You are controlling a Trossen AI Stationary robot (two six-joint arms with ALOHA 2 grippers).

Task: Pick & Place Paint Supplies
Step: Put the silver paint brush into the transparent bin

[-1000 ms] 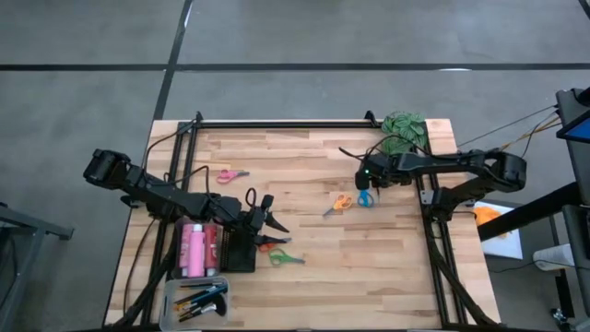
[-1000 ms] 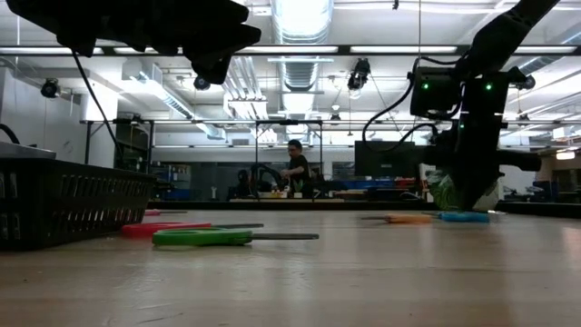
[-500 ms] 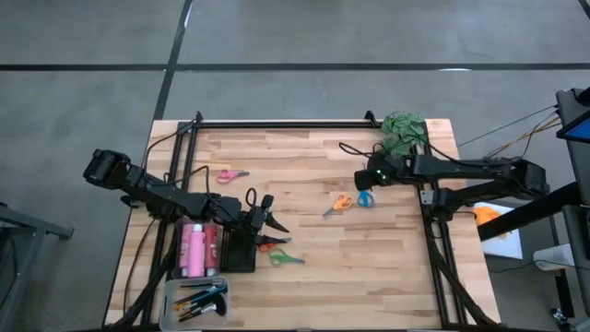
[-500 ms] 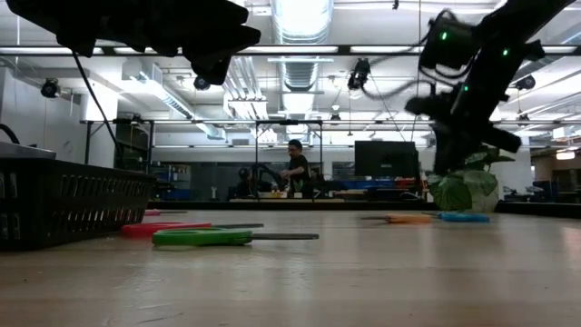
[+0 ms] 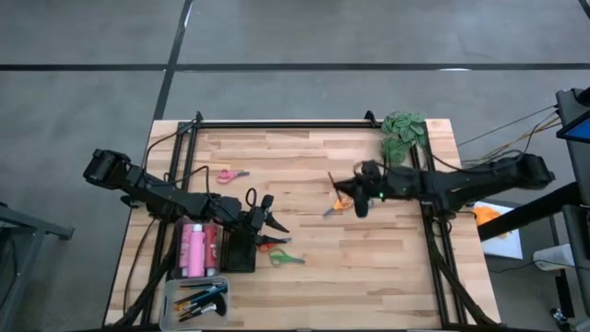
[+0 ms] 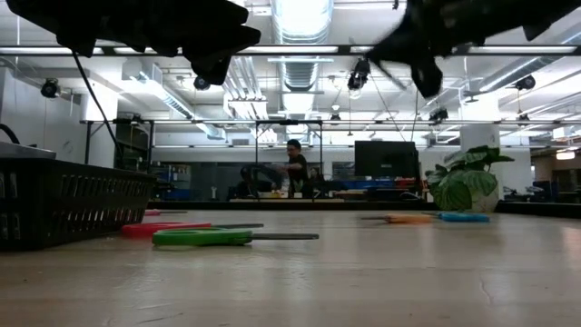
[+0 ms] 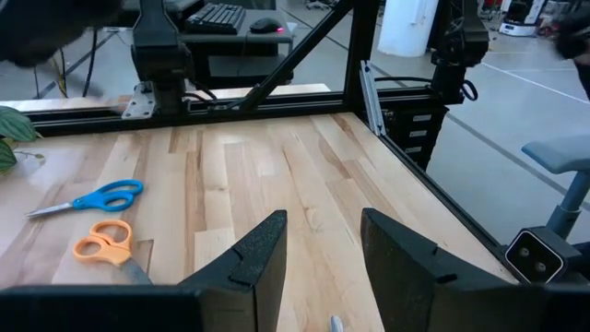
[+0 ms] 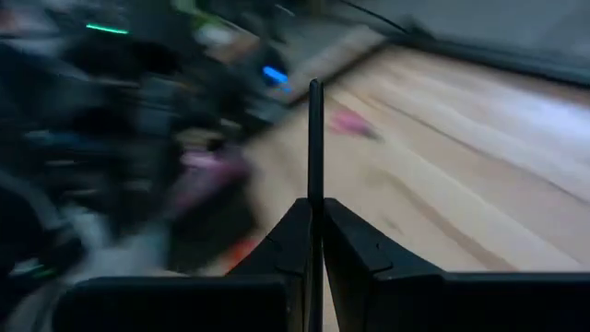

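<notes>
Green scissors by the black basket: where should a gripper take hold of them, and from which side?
Grip the green scissors across their green handles, the thickest part; the blades lie thin and flat on the table. Come straight down from above, jaws spanning the handles' width. The open left gripper looks nearest to do it.

Thin dark brush (image 8: 314,148) pinched in right end effector (image 8: 315,221), sticking out straight, above orange scissors (image 7: 103,243).

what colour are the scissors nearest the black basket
Red scissors, beside the basket; clearest in the low view.
</notes>
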